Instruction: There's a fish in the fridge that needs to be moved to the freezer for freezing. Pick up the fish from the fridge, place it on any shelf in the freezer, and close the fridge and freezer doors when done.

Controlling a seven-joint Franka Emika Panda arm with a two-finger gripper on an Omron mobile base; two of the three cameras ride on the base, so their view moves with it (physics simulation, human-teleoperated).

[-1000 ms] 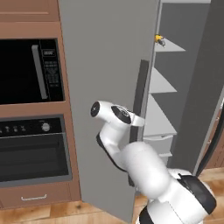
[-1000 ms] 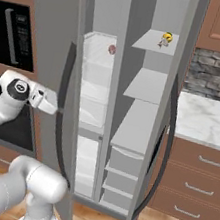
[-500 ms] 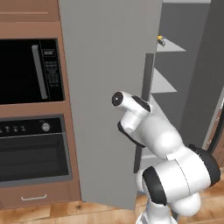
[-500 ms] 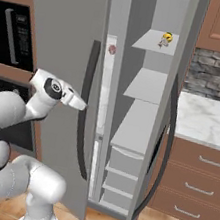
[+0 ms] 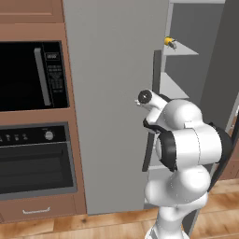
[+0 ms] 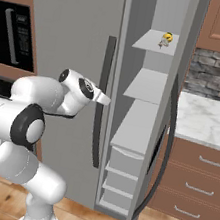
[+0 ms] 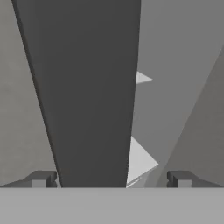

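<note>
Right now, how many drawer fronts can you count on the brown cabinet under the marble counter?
3, stacked on the brown cabinet right of the freezer: top drawer, middle drawer, bottom drawer. The open freezer door covers their left ends, so more may be hidden.

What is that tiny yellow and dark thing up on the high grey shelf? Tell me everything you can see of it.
It is the fish, a very small slim body, dark grey-olive with a bright yellow patch. It lies near the front edge of the top solid grey shelf in the freezer, the narrow compartment whose door stands open. It rests on the shelf alone; nothing else touches it. The left base view shows it too. Finer details are too small to tell.
</note>
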